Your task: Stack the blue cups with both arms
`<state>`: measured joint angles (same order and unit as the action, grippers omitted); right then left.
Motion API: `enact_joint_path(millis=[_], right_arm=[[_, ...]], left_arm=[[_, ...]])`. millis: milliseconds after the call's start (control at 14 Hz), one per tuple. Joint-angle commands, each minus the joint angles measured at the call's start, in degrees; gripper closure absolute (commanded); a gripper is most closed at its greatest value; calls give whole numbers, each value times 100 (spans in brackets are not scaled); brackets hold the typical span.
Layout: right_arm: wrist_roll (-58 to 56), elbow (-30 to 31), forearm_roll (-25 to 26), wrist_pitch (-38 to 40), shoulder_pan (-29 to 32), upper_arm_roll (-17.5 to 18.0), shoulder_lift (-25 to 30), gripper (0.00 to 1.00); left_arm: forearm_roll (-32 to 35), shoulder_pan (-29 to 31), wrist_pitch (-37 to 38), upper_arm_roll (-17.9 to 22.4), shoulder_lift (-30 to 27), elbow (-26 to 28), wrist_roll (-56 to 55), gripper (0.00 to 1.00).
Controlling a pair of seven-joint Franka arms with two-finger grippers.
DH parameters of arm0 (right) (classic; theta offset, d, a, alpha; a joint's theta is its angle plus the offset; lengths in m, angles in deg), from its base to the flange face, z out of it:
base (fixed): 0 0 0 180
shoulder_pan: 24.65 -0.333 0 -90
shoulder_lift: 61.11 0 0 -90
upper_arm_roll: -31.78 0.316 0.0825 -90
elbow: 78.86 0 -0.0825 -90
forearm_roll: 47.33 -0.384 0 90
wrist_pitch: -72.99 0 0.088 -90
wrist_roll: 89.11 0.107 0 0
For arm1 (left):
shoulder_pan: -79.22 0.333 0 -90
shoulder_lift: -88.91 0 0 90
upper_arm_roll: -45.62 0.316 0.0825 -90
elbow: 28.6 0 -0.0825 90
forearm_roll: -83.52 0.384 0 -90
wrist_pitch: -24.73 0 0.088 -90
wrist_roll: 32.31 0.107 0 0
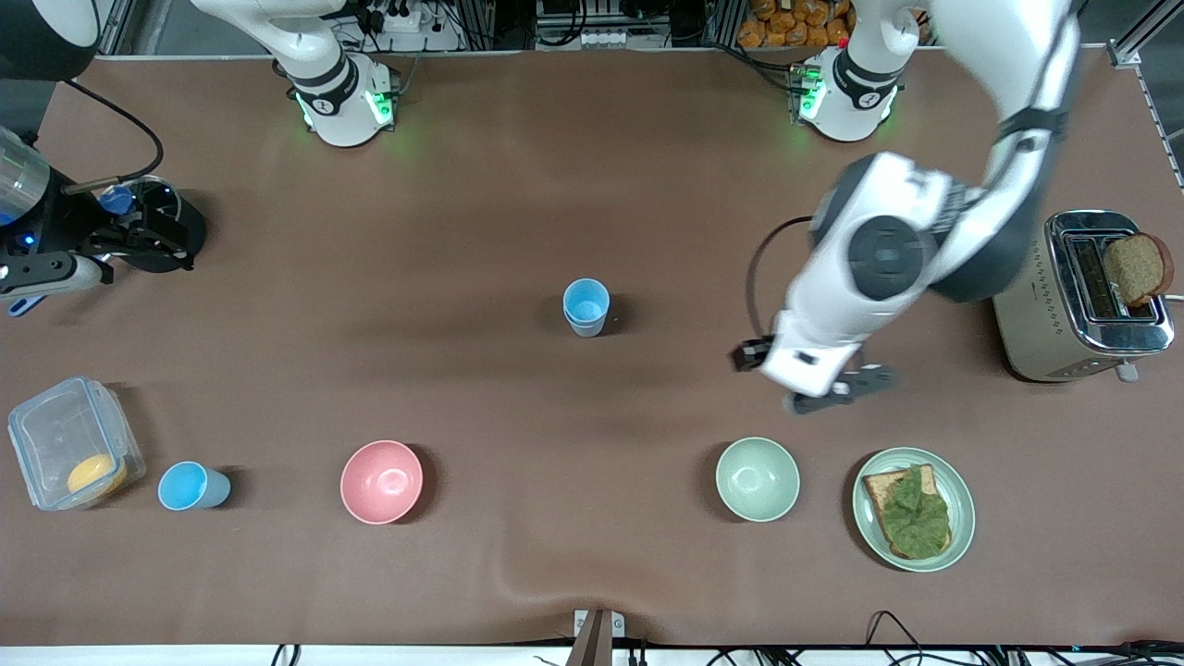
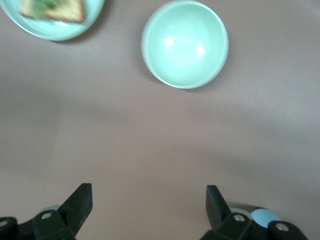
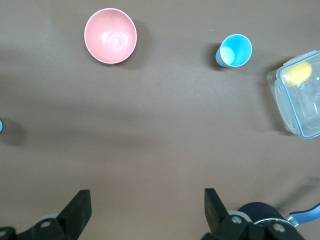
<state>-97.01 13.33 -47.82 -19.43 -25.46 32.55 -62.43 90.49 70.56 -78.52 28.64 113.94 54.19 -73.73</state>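
- Top-down view of a brown table w/ two white jointed robot arms based along the edge farthest from the front camera.
- Mid-table stands a pale grey-blue plastic tumbler (image 1: 586, 306); it looks like two cups already nested, though the view is too poor to be sure.
- A brighter sky-blue plastic tumbler (image 1: 192, 487) stands alone toward the right arm's end, nearer the front camera, between a clear lidded plastic box (image 1: 72, 444) and a round pink bowl (image 1: 381, 481).
- Left gripper (image 2: 149, 206) hangs over bare table between the mid-table tumbler and a round pale-green bowl (image 1: 758, 478); jaws spread wide, nothing held.
- Right gripper (image 3: 147, 209) is up over the right arm's end of the table, well behind the sky-blue tumbler; jaws also wide apart, empty.
- Likely step: one stack made, lone sky-blue tumbler not yet picked.
- Next move prob. calls for the right gripper to drop over that tumbler's rim, close on the wall, then carry it to the mid-table tumbler.
- Also there: green plate w/ toast (image 1: 913, 507), silver toaster (image 1: 1082, 296).
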Motion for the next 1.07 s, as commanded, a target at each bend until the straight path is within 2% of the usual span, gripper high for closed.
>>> enact_joint_path(millis=[0,214,429,571,786,1000], right_arm=[[52,124,32,-4,116,90,141,0],[52,124,32,-4,124,90,141,0],[52,124,32,-4,124,90,141,0],[52,124,32,-4,124,90,141,0],[52,124,23,5,124,90,141,0],[52,124,23,5,124,90,141,0]], left_arm=[[-29,573,226,-121,-506,141,598,0],[-90,838,471,-113,-805,141,1150,0],[-117,1084,1077,-86,-1139,141,2477,0],[-143,1103,1219,-17,-1272,158,2568,0],[-344,1006,1500,326,-1780,342,2699,0],[-512,988,1983,782,-2422,431,3506,0]])
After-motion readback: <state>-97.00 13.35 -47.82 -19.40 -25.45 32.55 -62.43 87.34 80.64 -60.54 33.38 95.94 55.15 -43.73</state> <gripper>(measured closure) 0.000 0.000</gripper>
